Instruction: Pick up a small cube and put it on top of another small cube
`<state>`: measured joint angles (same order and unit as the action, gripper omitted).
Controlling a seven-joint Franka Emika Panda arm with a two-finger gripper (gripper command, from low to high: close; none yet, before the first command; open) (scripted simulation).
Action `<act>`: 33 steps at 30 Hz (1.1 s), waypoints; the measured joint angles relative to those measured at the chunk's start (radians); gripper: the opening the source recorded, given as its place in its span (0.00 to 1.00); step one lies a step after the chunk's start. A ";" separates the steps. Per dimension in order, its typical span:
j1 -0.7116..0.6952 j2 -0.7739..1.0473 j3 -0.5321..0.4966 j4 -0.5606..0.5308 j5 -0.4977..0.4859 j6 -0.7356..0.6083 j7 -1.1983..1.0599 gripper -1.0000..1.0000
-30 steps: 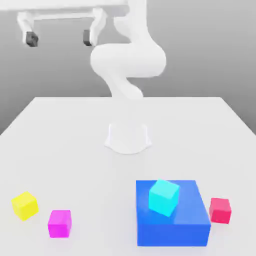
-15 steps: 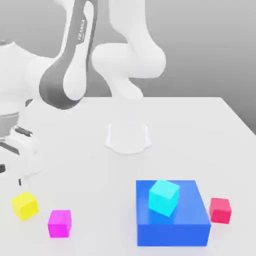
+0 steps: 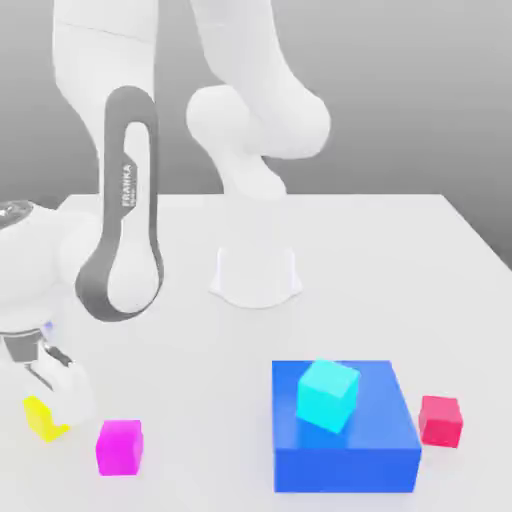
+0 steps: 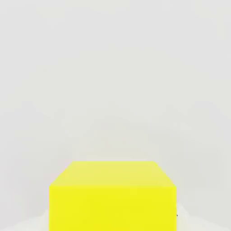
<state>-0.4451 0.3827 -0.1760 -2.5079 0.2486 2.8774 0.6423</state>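
Now that the arm has swung down, your gripper [image 3: 48, 400] seems clamped on the yellow cube [image 3: 38, 417], still on the table [image 3: 400, 250]; lift toward the red cube [image 3: 440, 420]

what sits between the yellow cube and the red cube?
In the exterior view, the magenta cube and then the blue block, with the cyan cube on it, lie between the yellow cube and the red cube.

backdrop: plain grey wall | furniture: white table [image 3: 400, 250] | light: soft, even, faint shadows
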 joint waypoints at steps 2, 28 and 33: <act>0.025 -0.064 -0.033 -0.014 -0.040 -0.049 0.030 0.00; 0.619 -0.291 0.568 -0.054 -0.312 -0.225 -0.158 0.00; 0.681 -0.139 0.486 -0.051 -0.461 -0.094 -0.027 1.00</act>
<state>0.2357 0.2432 0.3101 -2.5587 -0.2124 2.7838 0.6157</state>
